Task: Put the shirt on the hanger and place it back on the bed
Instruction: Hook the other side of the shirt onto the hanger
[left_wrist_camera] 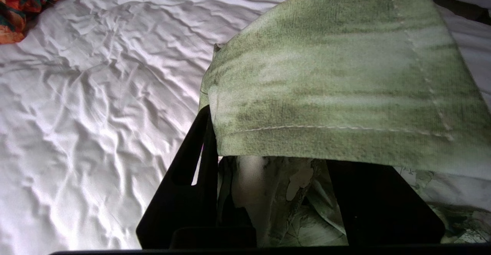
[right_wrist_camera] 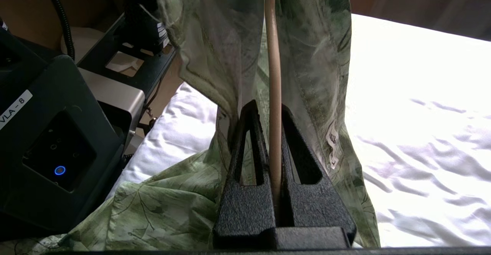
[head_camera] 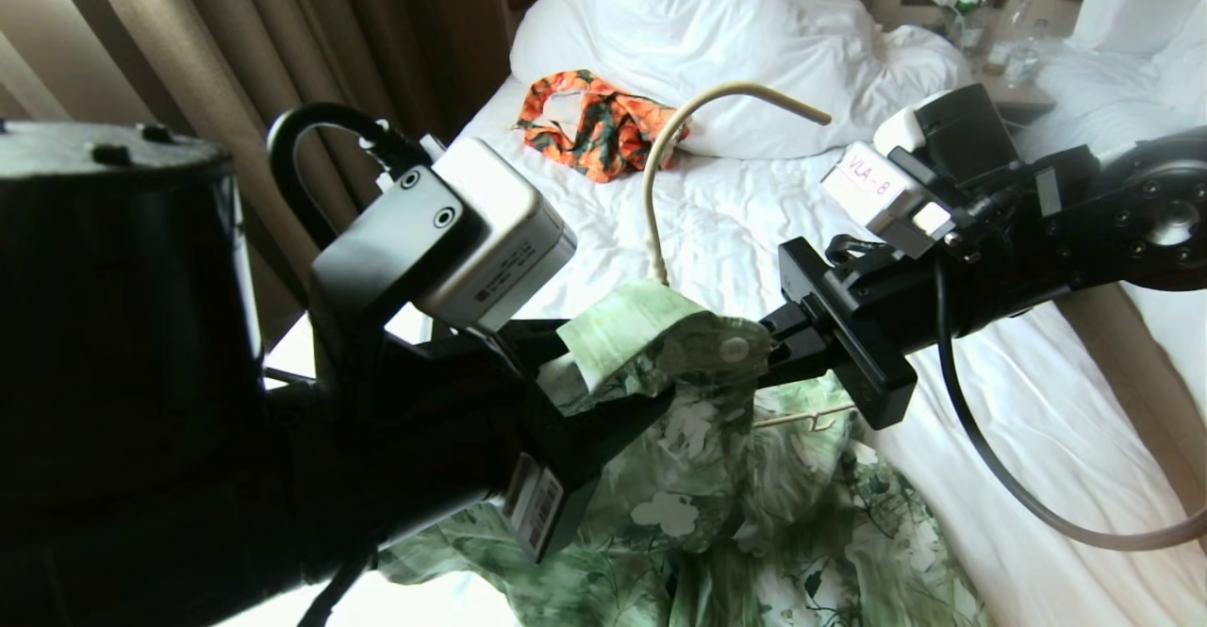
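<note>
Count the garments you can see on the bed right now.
2. The green shirt hangs over the near part of the bed, with the hanger through its neck. The orange patterned garment lies crumpled by the pillow. More may be hidden behind the arms.

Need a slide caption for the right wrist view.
Right pincer clamps the beige hanger stem, green floral shirt draped around it above the bed.

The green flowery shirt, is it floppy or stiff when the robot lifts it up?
Probably floppy: the shirt sags in folds below the hanger and bunches on the bed. Its collar folds over the left gripper, so it likely bends easily. It looks light too, since the thin hanger, pinched in the right gripper, carries it without visibly bending.
</note>
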Controlling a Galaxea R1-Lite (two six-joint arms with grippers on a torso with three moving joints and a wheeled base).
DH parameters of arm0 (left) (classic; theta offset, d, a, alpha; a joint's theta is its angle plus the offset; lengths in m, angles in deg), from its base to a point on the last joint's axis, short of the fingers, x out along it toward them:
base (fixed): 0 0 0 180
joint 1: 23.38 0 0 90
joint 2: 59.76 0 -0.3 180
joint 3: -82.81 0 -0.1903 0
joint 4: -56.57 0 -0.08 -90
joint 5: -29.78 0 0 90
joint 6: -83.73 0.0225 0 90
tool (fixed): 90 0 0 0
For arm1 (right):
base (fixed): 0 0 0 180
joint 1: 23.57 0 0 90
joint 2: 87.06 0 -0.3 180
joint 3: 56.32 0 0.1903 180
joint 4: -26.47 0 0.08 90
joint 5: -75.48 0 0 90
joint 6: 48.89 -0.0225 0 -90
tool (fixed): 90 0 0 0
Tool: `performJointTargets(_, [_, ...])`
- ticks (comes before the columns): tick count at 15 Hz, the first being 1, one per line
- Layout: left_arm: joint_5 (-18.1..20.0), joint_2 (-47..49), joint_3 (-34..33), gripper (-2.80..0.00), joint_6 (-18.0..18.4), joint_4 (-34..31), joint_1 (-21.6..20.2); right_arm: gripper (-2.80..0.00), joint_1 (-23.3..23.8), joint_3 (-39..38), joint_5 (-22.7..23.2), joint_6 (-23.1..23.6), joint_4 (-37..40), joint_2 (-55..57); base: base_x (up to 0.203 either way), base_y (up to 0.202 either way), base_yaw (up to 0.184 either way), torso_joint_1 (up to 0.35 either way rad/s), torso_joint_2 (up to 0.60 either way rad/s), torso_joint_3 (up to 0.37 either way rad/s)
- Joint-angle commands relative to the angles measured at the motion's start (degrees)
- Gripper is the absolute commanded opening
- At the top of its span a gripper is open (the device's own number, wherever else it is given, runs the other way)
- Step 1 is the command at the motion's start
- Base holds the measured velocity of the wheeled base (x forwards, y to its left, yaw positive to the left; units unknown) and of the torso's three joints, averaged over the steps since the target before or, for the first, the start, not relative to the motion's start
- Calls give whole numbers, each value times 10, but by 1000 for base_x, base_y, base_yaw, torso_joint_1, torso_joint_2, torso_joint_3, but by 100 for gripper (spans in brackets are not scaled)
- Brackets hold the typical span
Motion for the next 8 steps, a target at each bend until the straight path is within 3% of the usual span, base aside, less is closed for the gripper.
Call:
performJointTargets(1, [-1,2,-1,-280,1,0,0,-280,1,1,6,3,1,0,0,0,0,0,0,0])
performJointTargets(8, [-1,2,-1,-280,1,0,0,-280,1,2,15,-5,-2,0,0,0,0,0,0,0])
